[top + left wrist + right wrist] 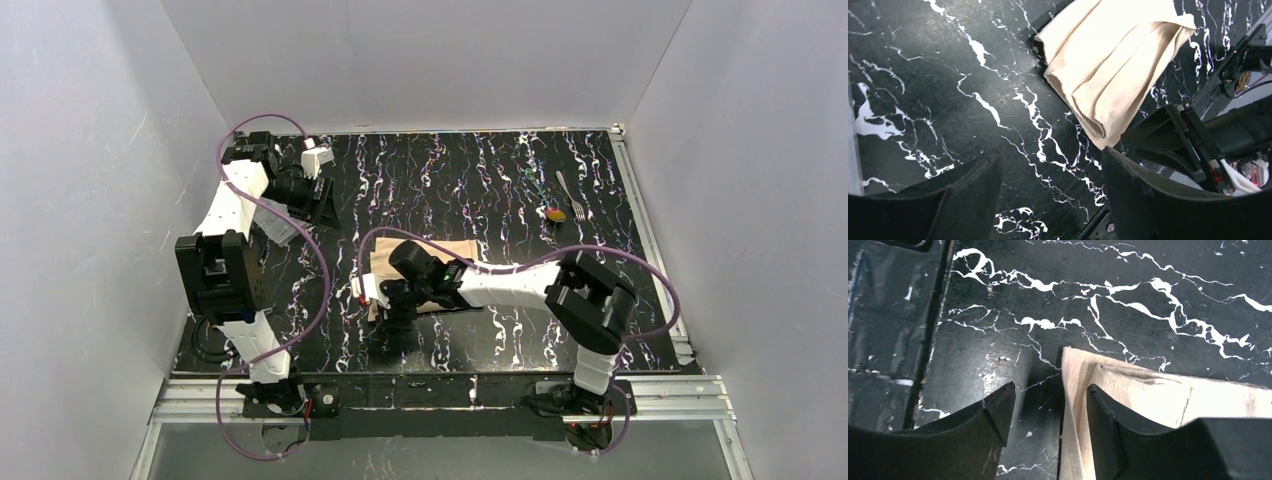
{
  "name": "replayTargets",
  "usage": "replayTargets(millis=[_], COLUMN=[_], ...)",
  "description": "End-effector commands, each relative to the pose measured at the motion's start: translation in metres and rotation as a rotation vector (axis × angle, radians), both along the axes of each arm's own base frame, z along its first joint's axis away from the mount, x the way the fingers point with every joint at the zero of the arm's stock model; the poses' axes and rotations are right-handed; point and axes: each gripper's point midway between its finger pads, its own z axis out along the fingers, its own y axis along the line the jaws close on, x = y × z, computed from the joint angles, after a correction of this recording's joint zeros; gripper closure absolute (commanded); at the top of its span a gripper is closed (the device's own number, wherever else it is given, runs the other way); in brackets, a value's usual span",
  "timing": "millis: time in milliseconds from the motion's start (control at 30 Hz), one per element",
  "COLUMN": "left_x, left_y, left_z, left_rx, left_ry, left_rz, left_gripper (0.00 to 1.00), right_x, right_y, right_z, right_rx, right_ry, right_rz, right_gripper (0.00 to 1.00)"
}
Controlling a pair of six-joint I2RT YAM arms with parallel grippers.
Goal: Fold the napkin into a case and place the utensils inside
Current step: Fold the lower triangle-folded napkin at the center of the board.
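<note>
Starting at the left wall: left arm folded back toward the far-left corner, wrist tipped down. Left gripper (pixel 1050 165) spread wide over bare black marbled table (pixel 480 180), clutching nothing. Open tabletop between it and the cloth.

On to the middle: the napkin (pixel 452 252) folded into a broad layered rectangle, lying flat near the table's centre. Right arm reaching across from the right, forearm low over the cloth. Right gripper (pixel 1050 390) pointing down at the napkin's left end, jaws apart, one finger above the cloth, the other above bare table, the folded edge between them and not pinched.

Far right: fork (pixel 570 192) and spoon (pixel 555 213) just beside each other, well apart from the napkin and near the right rail.
</note>
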Motion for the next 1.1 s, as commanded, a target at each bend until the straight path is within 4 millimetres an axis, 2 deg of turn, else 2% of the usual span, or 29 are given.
replayTargets(millis=[0, 133, 233, 400, 500, 933, 1067], left_x=[-0.001, -0.001, 0.000, -0.003, -0.006, -0.014, -0.018], left_y=[0.007, 0.010, 0.013, 0.016, 0.015, 0.020, 0.021], left_z=[0.019, 0.024, 0.023, 0.020, 0.019, 0.014, 0.013], left_rx=[0.026, 0.046, 0.057, 0.070, 0.067, 0.098, 0.106], left_ry=[-0.036, -0.063, -0.066, -0.059, -0.063, -0.076, -0.092], left_rz=[0.044, 0.045, 0.048, 0.043, 0.038, 0.001, -0.020], left_gripper=[0.30, 0.28, 0.28, 0.28, 0.28, 0.28, 0.28], right_x=[0.006, 0.010, 0.012, 0.011, 0.011, 0.021, 0.026], right_y=[0.015, 0.019, 0.022, 0.022, 0.020, 0.018, 0.019], right_z=[-0.005, -0.015, -0.017, -0.017, -0.016, -0.010, -0.003], right_rx=[-0.016, -0.028, -0.033, -0.044, -0.053, -0.033, -0.006], right_ry=[-0.057, -0.071, -0.076, -0.067, -0.067, -0.018, -0.019], right_rz=[0.020, 0.021, 0.026, 0.035, 0.035, 0.004, -0.021], right_gripper=[0.37, 0.38, 0.43, 0.64, 0.74, 0.89, 0.94])
